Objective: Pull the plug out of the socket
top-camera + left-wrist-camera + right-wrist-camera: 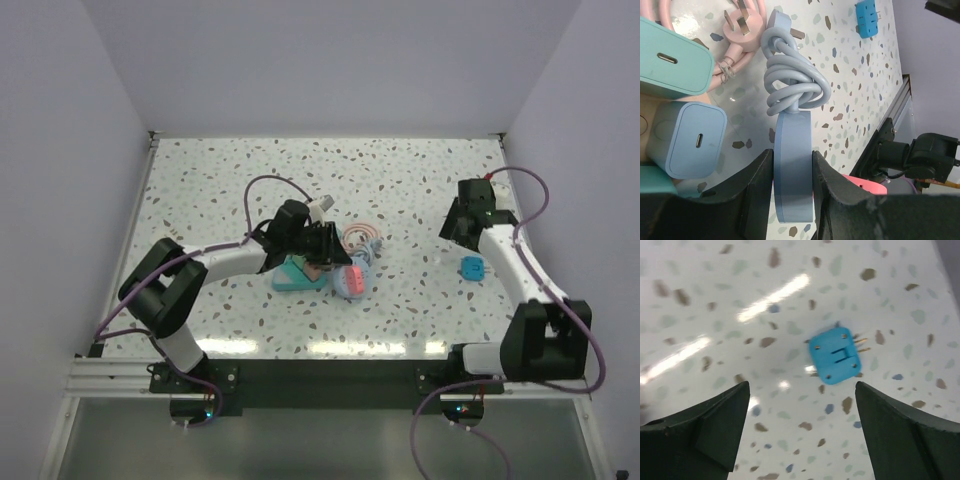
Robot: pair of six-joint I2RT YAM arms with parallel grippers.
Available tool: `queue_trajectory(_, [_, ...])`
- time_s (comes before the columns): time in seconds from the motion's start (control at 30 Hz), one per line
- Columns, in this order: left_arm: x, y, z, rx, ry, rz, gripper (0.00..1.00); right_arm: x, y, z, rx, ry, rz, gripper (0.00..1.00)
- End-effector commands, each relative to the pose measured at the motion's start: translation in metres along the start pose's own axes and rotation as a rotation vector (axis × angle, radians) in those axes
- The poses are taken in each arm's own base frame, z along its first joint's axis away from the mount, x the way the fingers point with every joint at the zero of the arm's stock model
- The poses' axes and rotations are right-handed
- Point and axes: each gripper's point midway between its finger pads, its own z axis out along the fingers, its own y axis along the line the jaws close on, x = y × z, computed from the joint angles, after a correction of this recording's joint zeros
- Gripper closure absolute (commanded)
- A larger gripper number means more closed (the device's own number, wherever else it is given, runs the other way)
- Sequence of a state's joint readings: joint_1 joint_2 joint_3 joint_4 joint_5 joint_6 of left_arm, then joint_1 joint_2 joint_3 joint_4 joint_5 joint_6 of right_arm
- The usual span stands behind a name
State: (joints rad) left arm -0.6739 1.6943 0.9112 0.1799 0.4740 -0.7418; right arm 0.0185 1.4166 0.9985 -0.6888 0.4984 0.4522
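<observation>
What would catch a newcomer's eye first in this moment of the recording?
A small bright-blue plug lies alone on the speckled table at the right, pins showing, with the right gripper open just above it. At centre, the left gripper is shut on a light-blue socket block with a knotted cord, beside a teal charger, a blue charger and a pink three-pin plug.

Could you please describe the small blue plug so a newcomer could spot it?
On the speckled table, look right, near the right end effector. The plug lies alone there: small, square, vivid blue with metal prongs, unlike the pastel pieces clustered mid-table.
</observation>
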Motion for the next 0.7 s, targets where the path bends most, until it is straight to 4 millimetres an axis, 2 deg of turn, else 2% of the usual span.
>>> queue_trajectory(0.0, [-0.032,-0.030,-0.008,0.084,-0.120,0.027,1.00,-0.011,0.055,-0.057,-0.407,-0.108,-0.024,0.10])
queue_trajectory(0.03, [-0.031,-0.031,-0.007,0.090,-0.119,0.020,1.00,0.001,0.083,-0.082,-0.622,-0.083,-0.069,0.12])
queue_trajectory(0.07, [-0.029,-0.032,-0.006,0.101,-0.112,0.016,1.00,0.012,0.100,-0.098,-0.742,-0.078,-0.111,0.12])
queue_trajectory(0.13, [-0.027,-0.030,-0.004,0.110,-0.110,-0.001,1.00,0.026,0.119,-0.135,-0.942,-0.090,-0.188,0.14])
queue_trajectory(0.17, [-0.026,-0.030,-0.003,0.113,-0.109,-0.004,1.00,0.041,0.132,-0.156,-1.046,-0.073,-0.244,0.14])
queue_trajectory(0.23, [-0.026,-0.029,-0.001,0.112,-0.108,-0.016,1.00,0.052,0.140,-0.185,-1.167,-0.089,-0.294,0.15])
queue_trajectory(0.27, [-0.025,-0.028,-0.001,0.111,-0.107,-0.018,1.00,0.064,0.146,-0.201,-1.238,-0.076,-0.338,0.16])
queue_trajectory(0.33, [-0.026,-0.028,0.000,0.110,-0.110,-0.027,1.00,0.075,0.151,-0.215,-1.294,-0.072,-0.394,0.17])
queue_trajectory(0.37, [-0.026,-0.028,0.000,0.112,-0.112,-0.026,1.00,0.089,0.155,-0.224,-1.319,-0.050,-0.448,0.17])
queue_trajectory(0.43, [-0.028,-0.030,-0.001,0.116,-0.116,-0.029,1.00,0.105,0.160,-0.223,-1.300,-0.042,-0.522,0.18])
queue_trajectory(0.6, [-0.027,-0.032,-0.002,0.122,-0.111,-0.040,1.00,0.119,0.170,-0.215,-1.277,-0.042,-0.569,0.22])
queue_trajectory(0.67, [-0.027,-0.033,-0.002,0.127,-0.110,-0.046,1.00,0.130,0.176,-0.214,-1.273,-0.020,-0.616,0.25])
